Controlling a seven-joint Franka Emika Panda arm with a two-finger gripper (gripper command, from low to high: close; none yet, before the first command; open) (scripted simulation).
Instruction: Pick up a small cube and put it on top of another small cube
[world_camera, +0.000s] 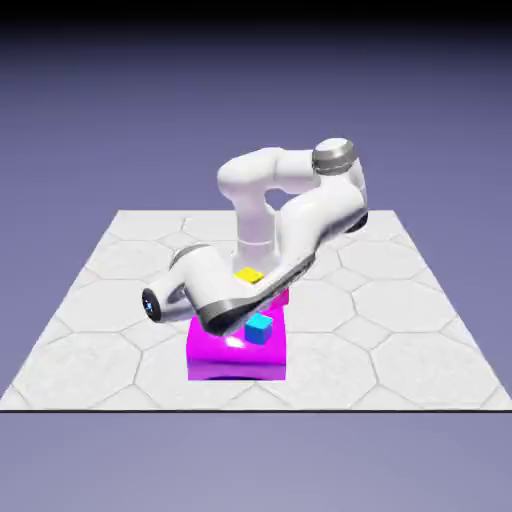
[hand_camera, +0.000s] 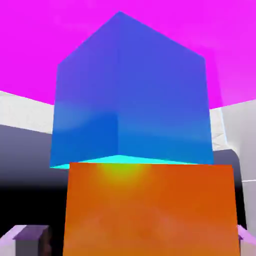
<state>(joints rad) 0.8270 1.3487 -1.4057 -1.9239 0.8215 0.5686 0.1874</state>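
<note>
Small cube (world_camera: 249, 274) yellow, visible beside bent arm (world_camera: 290, 215) folded low over magenta block (world_camera: 237, 355); cyan cube (world_camera: 260, 328) near. Hand view: small cube (hand_camera: 150, 207) fills gap between fingers (hand_camera: 29, 239), clamped; cyan cube (hand_camera: 130, 92) beyond it.

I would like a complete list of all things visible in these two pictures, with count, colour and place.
small plain yellow cube: one, yellow (orange-looking in the hand view), between the tool's tips, apart from the cyan cube.
small cyan cube: one, cyan, on the magenta block; blue-shaded in the hand view.
large flat magenta block: one, magenta, on the table's near middle.
white hexagon-patterned table: one, white-grey.
white robot arm: one, bent low over the block.
tool: one; grey tips at the hand view's bottom corners, either side of the yellow cube.
</note>
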